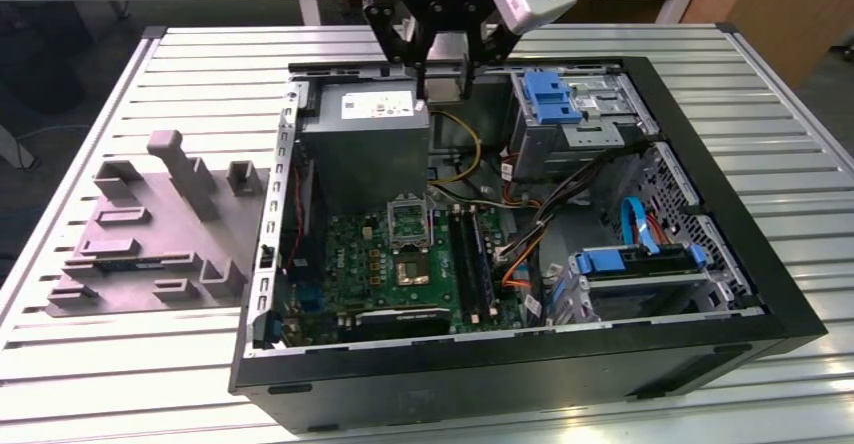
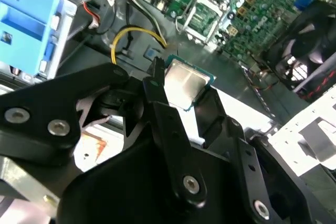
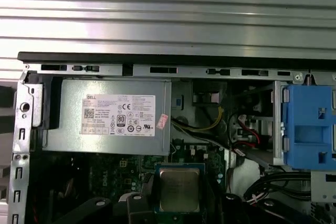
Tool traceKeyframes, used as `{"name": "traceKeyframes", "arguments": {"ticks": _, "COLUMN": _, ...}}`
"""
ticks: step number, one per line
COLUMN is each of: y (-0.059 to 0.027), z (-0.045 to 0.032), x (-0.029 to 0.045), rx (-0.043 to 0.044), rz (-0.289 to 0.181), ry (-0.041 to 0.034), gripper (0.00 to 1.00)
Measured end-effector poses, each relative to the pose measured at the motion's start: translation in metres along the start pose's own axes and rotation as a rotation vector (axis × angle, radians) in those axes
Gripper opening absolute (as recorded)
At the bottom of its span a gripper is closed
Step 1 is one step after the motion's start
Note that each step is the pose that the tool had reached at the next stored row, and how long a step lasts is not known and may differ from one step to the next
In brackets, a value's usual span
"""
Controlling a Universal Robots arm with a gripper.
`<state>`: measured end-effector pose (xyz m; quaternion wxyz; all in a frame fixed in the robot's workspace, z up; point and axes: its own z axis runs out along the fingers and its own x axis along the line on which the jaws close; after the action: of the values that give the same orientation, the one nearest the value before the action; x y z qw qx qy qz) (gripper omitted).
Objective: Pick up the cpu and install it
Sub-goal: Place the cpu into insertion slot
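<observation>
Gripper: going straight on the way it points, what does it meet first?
The cpu it holds would likely touch the green motherboard beside the power supply, not the socket; depth unclear.

the gripper [image 1: 447, 68] holds the cpu [image 1: 449, 84] above the open case's [image 1: 534, 374] grey power supply [image 1: 363, 142].

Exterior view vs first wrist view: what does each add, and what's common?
Exterior view adds the grey moulded fixture beside the case and the square socket frame on the green board. First wrist view adds a face-on look at the cpu, silvery top, clamped in the gripper. Common: the grey power supply and the blue drive bracket.
</observation>
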<state>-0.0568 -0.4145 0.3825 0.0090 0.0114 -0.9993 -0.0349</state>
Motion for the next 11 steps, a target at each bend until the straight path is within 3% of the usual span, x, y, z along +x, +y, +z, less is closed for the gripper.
{"name": "traceKeyframes", "arguments": {"ticks": 11, "y": -0.0020, "z": -0.0001, "x": -0.0006, "rx": 0.0001, "rz": 0.000, "ry": 0.0000, "gripper": 0.47}}
